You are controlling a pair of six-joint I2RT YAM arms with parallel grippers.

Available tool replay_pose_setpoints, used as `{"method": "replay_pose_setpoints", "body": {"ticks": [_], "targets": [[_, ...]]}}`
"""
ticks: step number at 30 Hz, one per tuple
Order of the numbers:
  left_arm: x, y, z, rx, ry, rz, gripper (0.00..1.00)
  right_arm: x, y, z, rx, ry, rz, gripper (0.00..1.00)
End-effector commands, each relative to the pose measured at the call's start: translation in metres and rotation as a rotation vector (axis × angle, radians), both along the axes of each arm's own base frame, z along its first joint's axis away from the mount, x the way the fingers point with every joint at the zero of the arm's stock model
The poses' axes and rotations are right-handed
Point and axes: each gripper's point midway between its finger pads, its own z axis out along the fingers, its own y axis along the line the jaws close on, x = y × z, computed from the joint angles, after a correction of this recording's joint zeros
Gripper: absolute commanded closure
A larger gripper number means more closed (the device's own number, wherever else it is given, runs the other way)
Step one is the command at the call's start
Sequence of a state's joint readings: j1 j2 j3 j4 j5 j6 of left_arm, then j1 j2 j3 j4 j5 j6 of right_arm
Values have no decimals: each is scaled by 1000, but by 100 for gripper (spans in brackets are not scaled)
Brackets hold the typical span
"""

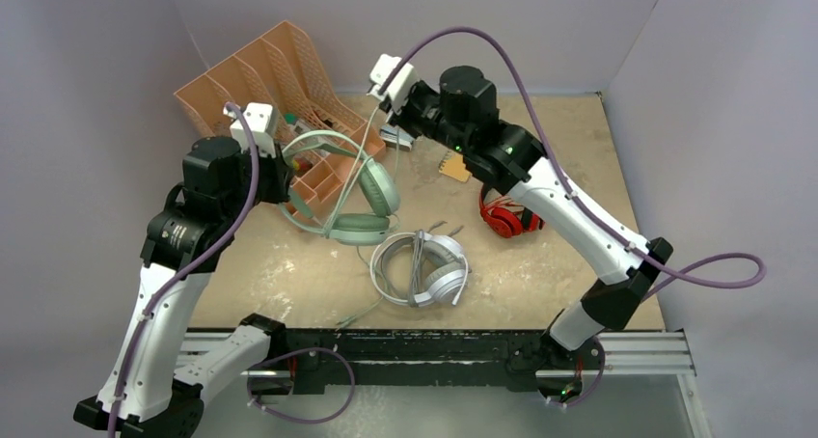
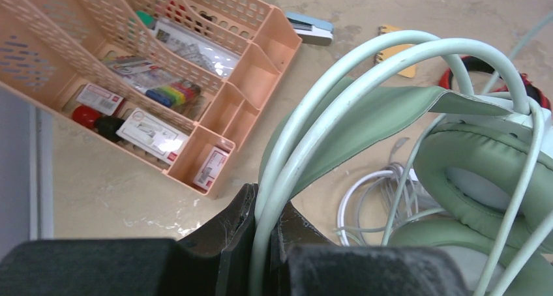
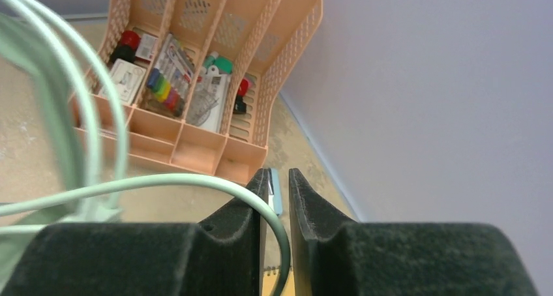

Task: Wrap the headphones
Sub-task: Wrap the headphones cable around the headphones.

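From above, my left gripper (image 1: 286, 176) holds the mint headphones (image 1: 359, 195) raised beside the organiser (image 1: 259, 71), with the right gripper (image 1: 394, 98) well behind them. A hard tug could swing the earcups onto the white headphones (image 1: 424, 269).

Left wrist: the jaws are clamped on the thin headband wires (image 2: 339, 81), a hold that may twist.

Right wrist: the jaws are nearly closed around the mint cord (image 3: 163, 180), which could slide free.
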State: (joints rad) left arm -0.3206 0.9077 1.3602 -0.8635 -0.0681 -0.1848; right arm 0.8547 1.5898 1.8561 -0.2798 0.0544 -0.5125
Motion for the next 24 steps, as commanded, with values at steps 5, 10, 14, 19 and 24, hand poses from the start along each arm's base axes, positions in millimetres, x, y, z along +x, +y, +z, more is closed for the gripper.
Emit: {"method": "replay_pose_setpoints", "body": {"ticks": [5,10,14,19,24], "targets": [[-21,-39,55,-161,-144,-223,100,18,-5,5,180,69,197,78],[-34,-60,82,-266,-204,-339,100,17,14,-26,240,253,404,76],[-34,-70,111,-397,-241,-346,100,14,36,-52,286,404,503,74],[-19,-85,144,-709,-227,-303,100,21,46,-83,335,585,521,58],[7,-59,173,-904,-283,-66,100,38,48,-108,417,773,422,39]]}}
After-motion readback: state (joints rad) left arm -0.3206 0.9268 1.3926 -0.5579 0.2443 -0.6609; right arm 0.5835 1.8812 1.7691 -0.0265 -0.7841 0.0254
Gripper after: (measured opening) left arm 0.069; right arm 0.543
